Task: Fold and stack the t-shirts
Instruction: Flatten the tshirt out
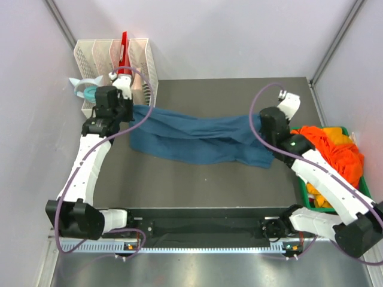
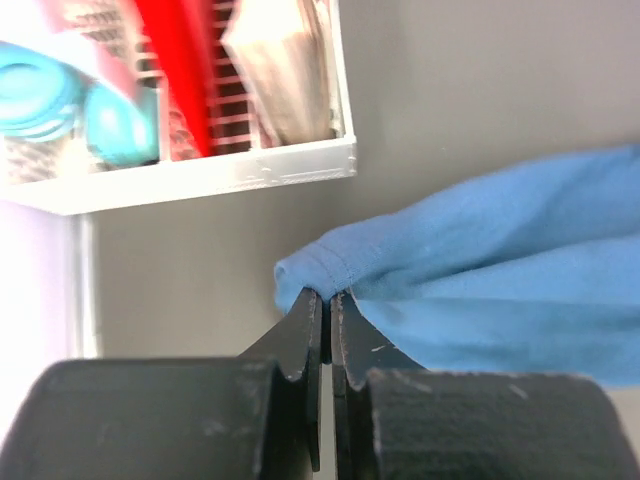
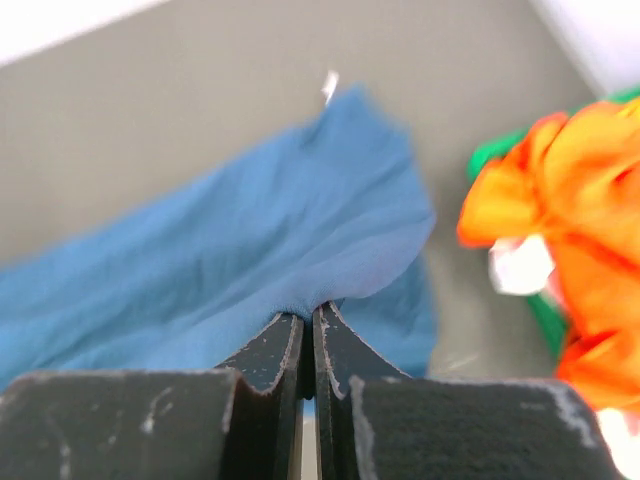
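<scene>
A teal-blue t-shirt (image 1: 197,137) stretches, rumpled, across the middle of the dark table between both arms. My left gripper (image 2: 327,296) is shut on the blue t-shirt's (image 2: 480,270) left end, a hemmed edge pinched between the jaws, close to the white rack. My right gripper (image 3: 308,314) is shut on a fold of the same t-shirt (image 3: 250,250) at its right end. Orange t-shirts (image 1: 335,152) with bits of yellow and white lie heaped in a bin at the right; in the right wrist view the orange heap (image 3: 575,190) shows beside the blue cloth.
A white wire file rack (image 1: 116,66) with a red item stands at the back left, with light-blue and white cat-ear headphones beside it. The green bin (image 1: 320,203) sits at the table's right edge. White walls close the back and sides.
</scene>
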